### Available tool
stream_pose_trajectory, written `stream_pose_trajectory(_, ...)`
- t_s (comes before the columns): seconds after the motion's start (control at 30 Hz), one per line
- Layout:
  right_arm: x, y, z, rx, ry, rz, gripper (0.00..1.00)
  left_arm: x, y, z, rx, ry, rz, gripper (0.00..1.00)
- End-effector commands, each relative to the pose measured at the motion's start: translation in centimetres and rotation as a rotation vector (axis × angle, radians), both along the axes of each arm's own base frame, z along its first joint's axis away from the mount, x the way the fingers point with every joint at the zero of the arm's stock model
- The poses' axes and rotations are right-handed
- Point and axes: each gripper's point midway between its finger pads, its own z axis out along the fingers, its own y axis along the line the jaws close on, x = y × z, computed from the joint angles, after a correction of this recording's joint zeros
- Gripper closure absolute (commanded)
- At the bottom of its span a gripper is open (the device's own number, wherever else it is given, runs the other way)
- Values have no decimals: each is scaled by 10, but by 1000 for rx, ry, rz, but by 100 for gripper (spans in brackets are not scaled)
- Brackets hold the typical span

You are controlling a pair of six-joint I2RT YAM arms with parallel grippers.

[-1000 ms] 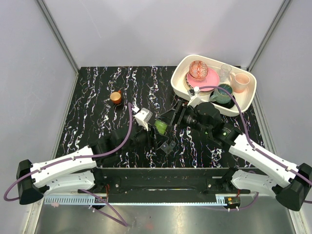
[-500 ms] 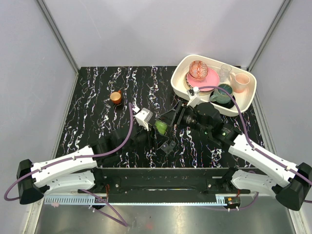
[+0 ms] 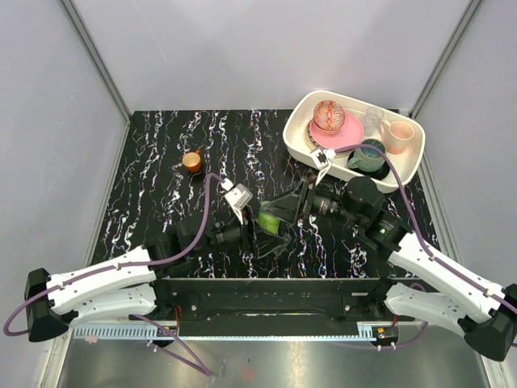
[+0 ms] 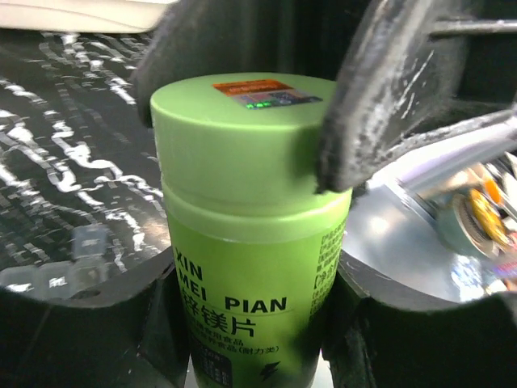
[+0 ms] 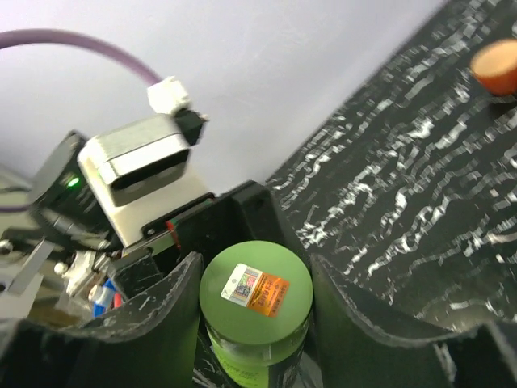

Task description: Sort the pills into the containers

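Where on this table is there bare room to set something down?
Bare: the far strip between the orange cup and the tray, and the left side nearer than the cup. Crowded: the middle around the green bottle.

Bright, even light; sharp green bottle [image 4: 250,242], blurred background.

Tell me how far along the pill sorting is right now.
Done: nothing sorted; no loose pill shows. In hand: the left gripper clamps the green bottle, and the right gripper grips its cap, which is on. Left: take off the cap, tip out pills, put them into the containers, which I can't make out here.
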Motion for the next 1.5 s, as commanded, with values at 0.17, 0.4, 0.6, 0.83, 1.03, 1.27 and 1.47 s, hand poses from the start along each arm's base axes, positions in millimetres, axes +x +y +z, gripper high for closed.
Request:
stream_pose_trajectory(0.17, -93, -6, 36, 134, -303, 486, 100, -45, -6, 84, -307, -179, -252, 100)
stream_pose_trajectory(0.4, -100, -10, 36, 123, -339, 513, 100, -46, 7, 84, -301, -192, -226, 100)
stream_pose_trajectory(0.6, -96, -11, 29, 104, -308, 486, 100, -45, 17, 86, -310, -202, -196, 100)
stream_pose_trajectory(0.83, -98, -13, 25, 101, -310, 477, 100, -47, 17, 88, -316, -206, -204, 100)
stream_pose_trajectory(1.03, -80, -13, 37, 108, -292, 357, 34, -43, 16, 84, -299, -197, -190, 100)
stream_pose_trajectory(1.27, -35, -17, 44, 62, -137, 88, 16, -19, 21, 71, -209, -167, -54, 100)
stream_pose_trajectory(1.47, -1, -30, 40, 75, 27, -148, 16, 6, 25, 56, -106, -131, 81, 100)
